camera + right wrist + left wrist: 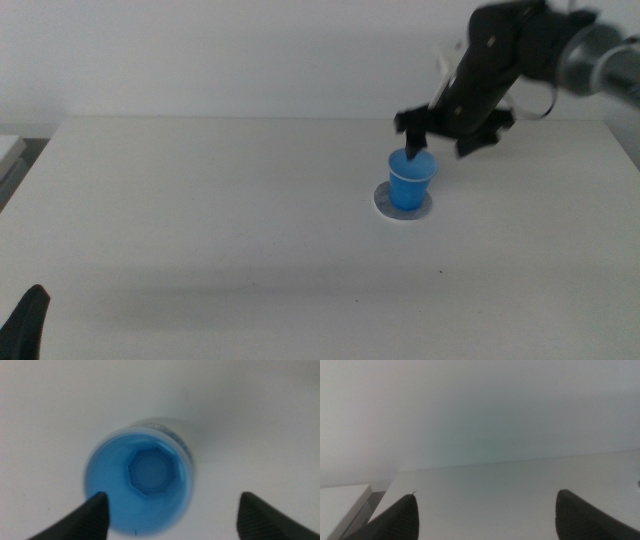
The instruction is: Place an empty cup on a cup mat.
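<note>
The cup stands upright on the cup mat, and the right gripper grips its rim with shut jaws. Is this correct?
Not quite. The cup does stand upright on the cup mat, but the right gripper is open. The right wrist view shows its jaws wide apart above the cup, one over the rim and the other clear of it.

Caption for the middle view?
Right gripper open above the blue cup standing on the cup mat.

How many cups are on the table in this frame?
1. The blue cup stands upright on the cup mat, right of the table's centre, with the open right gripper just above it. The left gripper waits near the bottom-left corner. No other cup shows.
</note>
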Controlling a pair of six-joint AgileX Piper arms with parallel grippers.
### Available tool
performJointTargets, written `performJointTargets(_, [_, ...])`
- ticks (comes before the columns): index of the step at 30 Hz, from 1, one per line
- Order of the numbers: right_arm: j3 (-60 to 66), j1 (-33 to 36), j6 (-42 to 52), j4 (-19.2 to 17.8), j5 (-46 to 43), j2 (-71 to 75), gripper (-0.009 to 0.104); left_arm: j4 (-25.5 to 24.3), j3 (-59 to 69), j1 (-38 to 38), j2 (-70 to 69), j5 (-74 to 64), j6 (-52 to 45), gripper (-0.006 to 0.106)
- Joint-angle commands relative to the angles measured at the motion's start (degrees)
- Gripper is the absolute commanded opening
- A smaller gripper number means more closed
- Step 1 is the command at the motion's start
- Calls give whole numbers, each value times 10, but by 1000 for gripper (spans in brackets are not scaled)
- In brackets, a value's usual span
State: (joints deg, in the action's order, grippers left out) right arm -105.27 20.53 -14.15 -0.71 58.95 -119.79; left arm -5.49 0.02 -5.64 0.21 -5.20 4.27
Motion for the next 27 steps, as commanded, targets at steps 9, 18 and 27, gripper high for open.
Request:
performJointTargets(9, [47, -69, 80, -23, 64, 212, 93, 4, 0, -1, -2, 3, 2, 94])
performJointTargets(18, [397, -132, 68, -22, -141, 496, 93, 4, 0, -1, -2, 3, 2, 94])
performJointTargets(27, [598, -131, 65, -20, -196, 714, 93, 4, 0, -1, -2, 3, 2, 94])
